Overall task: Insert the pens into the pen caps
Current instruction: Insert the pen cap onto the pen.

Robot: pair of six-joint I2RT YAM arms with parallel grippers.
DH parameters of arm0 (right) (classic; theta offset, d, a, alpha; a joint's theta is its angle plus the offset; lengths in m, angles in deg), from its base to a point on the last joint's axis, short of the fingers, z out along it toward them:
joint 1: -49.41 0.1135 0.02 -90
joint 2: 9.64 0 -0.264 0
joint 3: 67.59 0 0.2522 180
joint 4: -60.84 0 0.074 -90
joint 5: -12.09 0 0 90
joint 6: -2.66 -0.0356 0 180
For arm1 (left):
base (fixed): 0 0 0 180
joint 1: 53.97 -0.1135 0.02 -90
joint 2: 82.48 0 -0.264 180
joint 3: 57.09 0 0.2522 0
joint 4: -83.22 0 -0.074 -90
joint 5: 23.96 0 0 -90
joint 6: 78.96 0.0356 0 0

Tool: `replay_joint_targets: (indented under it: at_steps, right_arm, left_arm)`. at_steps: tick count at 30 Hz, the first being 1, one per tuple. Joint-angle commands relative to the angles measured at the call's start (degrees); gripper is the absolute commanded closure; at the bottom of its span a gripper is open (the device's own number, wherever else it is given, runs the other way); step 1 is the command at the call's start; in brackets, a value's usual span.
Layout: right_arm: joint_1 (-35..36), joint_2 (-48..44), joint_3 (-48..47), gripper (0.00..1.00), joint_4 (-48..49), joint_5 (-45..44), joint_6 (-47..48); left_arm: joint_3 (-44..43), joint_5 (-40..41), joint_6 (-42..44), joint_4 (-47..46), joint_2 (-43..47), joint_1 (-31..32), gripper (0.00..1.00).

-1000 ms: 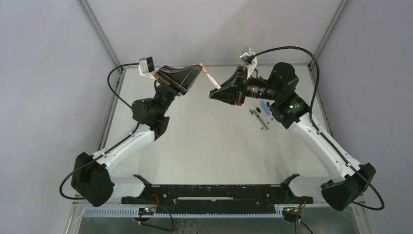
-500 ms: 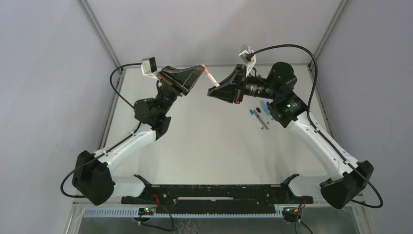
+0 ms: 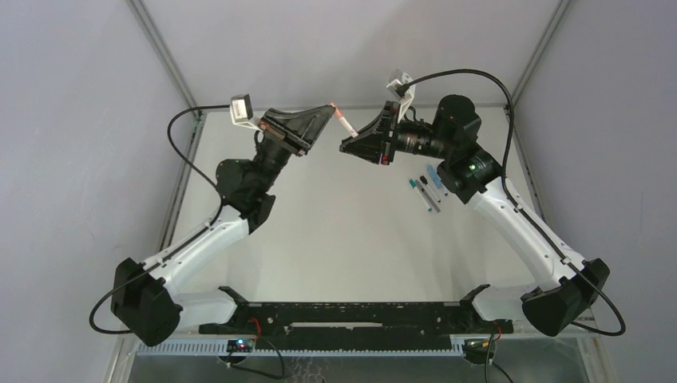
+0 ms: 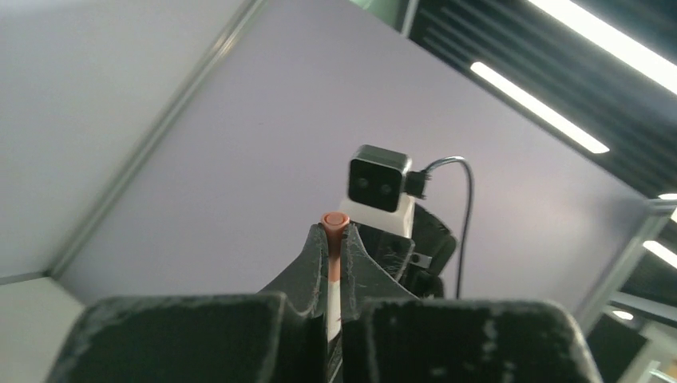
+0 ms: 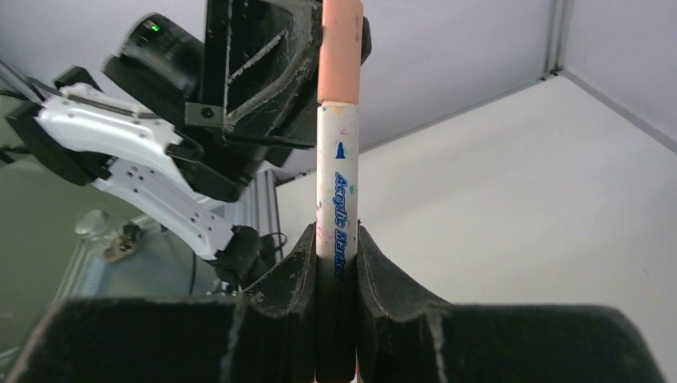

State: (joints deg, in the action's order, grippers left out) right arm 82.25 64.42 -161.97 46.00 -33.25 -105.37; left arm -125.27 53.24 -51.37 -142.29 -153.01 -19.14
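Pen (image 5: 337,159) is pinched in my right claw (image 5: 337,239), held aloft, its tip inside the salmon cap (image 5: 341,56) that my left claw (image 4: 335,235) clamps. Capping is under way, I judge; next comes release.

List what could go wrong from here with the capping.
The left tool pinches the cap only at its tips; an off-axis move of the pen could twist it free.
The right tool grips the pen close to the cap, but the barrel may still slide back.
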Motion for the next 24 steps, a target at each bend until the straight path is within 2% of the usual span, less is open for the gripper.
replay_joint_targets:
  at_steps: [1,5,13,22,24]
  right_arm:
    - [0.7,0.8,-4.0,1.00,-0.7,-5.8,6.7]
    - [0.7,1.2,-4.3,1.00,0.5,-4.5,6.3]
    - [0.5,0.8,-2.6,1.00,3.5,-1.7,4.2]
    - [-0.7,-0.1,-1.3,1.00,5.3,-0.6,2.3]
    - [-1.0,-0.3,-1.1,1.00,5.5,-0.2,1.9]
  left_arm:
    - [-2.6,-3.2,10.5,14.9,2.0,3.3,1.00]
    - [-3.3,-3.5,10.9,15.8,2.0,3.8,0.99]
    - [-2.3,-1.6,10.1,14.6,4.1,3.8,0.83]
    - [-1.3,-0.5,9.3,13.2,4.8,3.7,0.69]
    - [-1.0,-0.5,9.3,13.2,5.0,3.7,0.62]
